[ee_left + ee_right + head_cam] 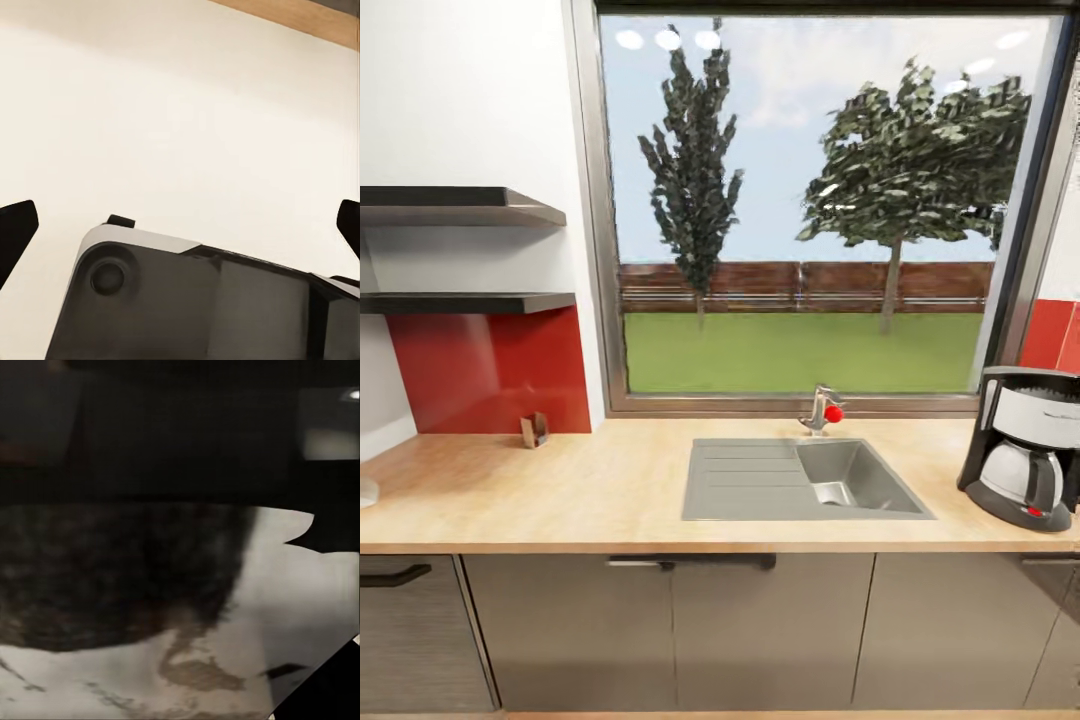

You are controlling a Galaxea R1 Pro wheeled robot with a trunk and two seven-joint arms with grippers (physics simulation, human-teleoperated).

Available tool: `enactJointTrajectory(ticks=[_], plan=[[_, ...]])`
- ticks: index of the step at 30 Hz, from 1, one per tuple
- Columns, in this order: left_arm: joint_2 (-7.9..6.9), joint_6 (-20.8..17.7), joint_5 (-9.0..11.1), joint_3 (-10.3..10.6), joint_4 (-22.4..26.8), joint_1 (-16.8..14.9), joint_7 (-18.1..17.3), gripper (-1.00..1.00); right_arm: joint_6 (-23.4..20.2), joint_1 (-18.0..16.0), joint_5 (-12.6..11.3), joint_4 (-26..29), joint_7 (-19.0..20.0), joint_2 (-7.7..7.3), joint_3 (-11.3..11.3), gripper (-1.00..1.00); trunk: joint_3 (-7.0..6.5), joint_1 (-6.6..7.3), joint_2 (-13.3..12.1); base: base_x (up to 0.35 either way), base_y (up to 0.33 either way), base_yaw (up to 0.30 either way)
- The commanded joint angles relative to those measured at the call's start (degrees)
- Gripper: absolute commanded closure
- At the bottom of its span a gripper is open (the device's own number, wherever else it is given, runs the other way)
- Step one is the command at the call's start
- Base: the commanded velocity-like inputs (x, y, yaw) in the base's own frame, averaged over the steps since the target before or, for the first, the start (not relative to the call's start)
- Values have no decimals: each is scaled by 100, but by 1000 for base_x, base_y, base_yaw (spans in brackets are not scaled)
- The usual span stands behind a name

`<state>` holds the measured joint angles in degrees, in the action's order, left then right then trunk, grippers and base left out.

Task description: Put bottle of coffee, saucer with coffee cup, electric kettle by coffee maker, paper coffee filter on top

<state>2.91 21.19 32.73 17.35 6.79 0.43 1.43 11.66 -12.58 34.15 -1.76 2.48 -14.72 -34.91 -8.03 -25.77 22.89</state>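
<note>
From the head view, two dark wall shelves (460, 205) hang at the far left above a red backsplash (490, 370). At the countertop's (560, 490) left edge a pale rounded object (366, 490) is cut off by the frame; what it is cannot be told. Near the back edge, against the backsplash, stands a small brown holder (534, 430). A grey sink (805, 480) with a drainboard is set into the middle of the countertop, with a tap (822, 408) bearing a red knob at its back edge below the window (810, 200). The coffee maker (1023, 445), black with a metal carafe, stands at the countertop's right end, close beside the sink. Grey cabinet fronts (660, 630) run below.

In the left wrist view, the left gripper (180, 225) has its dark fingertips (15, 229) spread wide apart over a pale surface, nothing between them.

In the right wrist view, the picture is dark and blurred; whether the right gripper is apart or together cannot be told.
</note>
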Motion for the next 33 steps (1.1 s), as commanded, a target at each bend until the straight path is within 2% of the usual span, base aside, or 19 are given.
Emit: enactJointTrajectory(ticks=[1,29,33], plan=[[-1,17,49,48,6,5,15,-100,29,-2,16,-17,16,-5,-51,100,0,-2,3,0,-331,0],[-3,18,49,47,6,1,15,-100,45,10,56,-17,16,30,-42,100,0,-2,3,0,-330,0],[-9,66,49,42,6,5,15,-100,77,16,57,-17,16,30,-39,100,0,-2,3,0,-150,0]])
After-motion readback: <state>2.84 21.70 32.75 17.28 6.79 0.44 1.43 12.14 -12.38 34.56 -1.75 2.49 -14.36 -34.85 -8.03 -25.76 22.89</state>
